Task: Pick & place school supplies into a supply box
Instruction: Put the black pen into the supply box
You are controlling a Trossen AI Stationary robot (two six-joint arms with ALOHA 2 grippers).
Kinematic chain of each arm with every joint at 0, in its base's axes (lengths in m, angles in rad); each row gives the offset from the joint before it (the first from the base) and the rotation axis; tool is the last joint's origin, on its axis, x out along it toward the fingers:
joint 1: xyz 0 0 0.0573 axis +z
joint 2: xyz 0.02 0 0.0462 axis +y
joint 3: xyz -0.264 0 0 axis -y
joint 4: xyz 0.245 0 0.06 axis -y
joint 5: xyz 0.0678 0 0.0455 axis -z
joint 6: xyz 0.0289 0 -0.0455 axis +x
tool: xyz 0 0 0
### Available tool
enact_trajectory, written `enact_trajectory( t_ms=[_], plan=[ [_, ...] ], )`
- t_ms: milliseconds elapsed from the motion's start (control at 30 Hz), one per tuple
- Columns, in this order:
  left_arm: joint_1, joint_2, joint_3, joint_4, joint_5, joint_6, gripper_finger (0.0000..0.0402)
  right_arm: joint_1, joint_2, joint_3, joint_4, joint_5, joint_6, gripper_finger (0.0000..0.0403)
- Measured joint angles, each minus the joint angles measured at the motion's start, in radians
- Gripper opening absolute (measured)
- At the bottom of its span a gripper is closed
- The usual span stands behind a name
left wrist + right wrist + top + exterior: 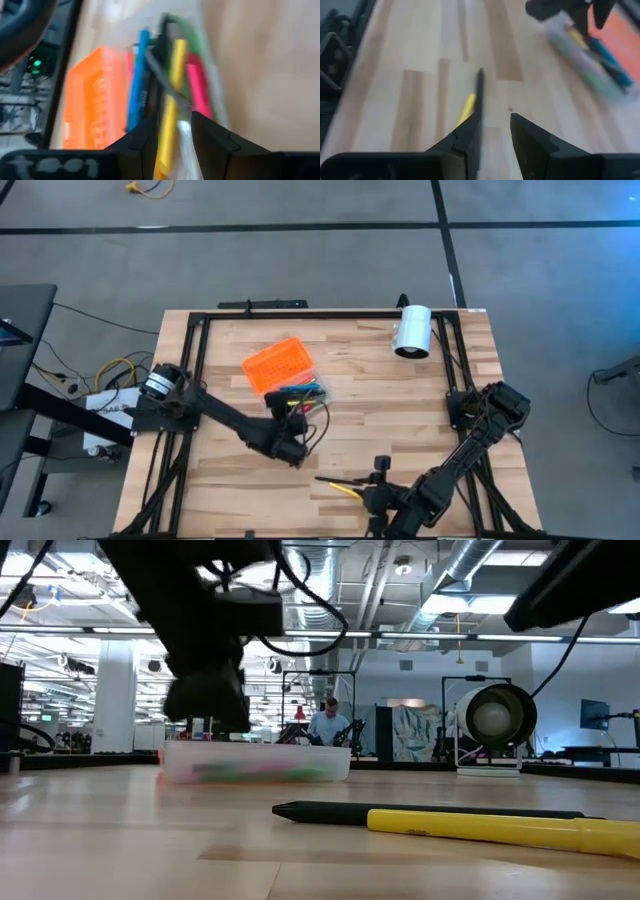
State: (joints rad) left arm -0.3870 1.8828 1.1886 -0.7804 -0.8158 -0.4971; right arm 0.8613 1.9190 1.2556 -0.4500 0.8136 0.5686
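My left gripper [296,418] hangs over the middle of the tabletop [350,435], right above the clear base of the supply box [300,395]. Its jaws stand apart with nothing between them, and just ahead of them the pens [170,90] lie side by side in the base: blue, yellow, pink, with a green one curving past (the wrist view is blurred, so I cannot count them). The orange lid [277,364] lies flat, touching the base on the side toward the far left corner.

My right gripper [380,470] sits low near the near edge of the tabletop, a little right of the middle. Its jaws are parted too, gripping nothing. A yellow pen and a black pen [472,97] lie on the wood just ahead of them, apart from the box.

A white cylinder [412,331] rests near the far right corner.
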Motion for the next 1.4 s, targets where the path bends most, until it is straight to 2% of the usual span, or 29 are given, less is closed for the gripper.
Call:
enact_trajectory(
  t_ms=[233, 500, 800, 933, 1067, 1400],
  plan=[
    [-0.167, 0.0, 0.042, -0.016, 0.04, -0.065, 0.0109, -0.024, 0.0, -0.056, 0.1, -0.062, -0.001, 0.0102],
    [-0.367, 0.0, 0.055, -0.015, -0.065, -0.181, 0.011, -0.087, 0.0, -0.13, 0.277, -0.161, -0.095, 0.0102],
    [-0.534, 0.0, 0.055, -0.015, -0.197, -0.321, 0.011, -0.163, 0.017, -0.131, 0.287, -0.267, -0.127, 0.0102],
    [-0.583, 0.0, 0.053, -0.014, -0.244, -0.359, 0.011, -0.175, 0.044, -0.129, 0.314, -0.296, -0.132, 0.0102],
    [-0.603, 0.0, 0.053, -0.014, -0.249, -0.375, 0.011, -0.181, 0.071, -0.131, 0.324, -0.318, -0.141, 0.0102],
    [-0.599, 0.0, 0.052, -0.016, -0.256, -0.382, 0.011, -0.191, 0.1, -0.132, 0.321, -0.338, -0.138, 0.0102]
  ],
)
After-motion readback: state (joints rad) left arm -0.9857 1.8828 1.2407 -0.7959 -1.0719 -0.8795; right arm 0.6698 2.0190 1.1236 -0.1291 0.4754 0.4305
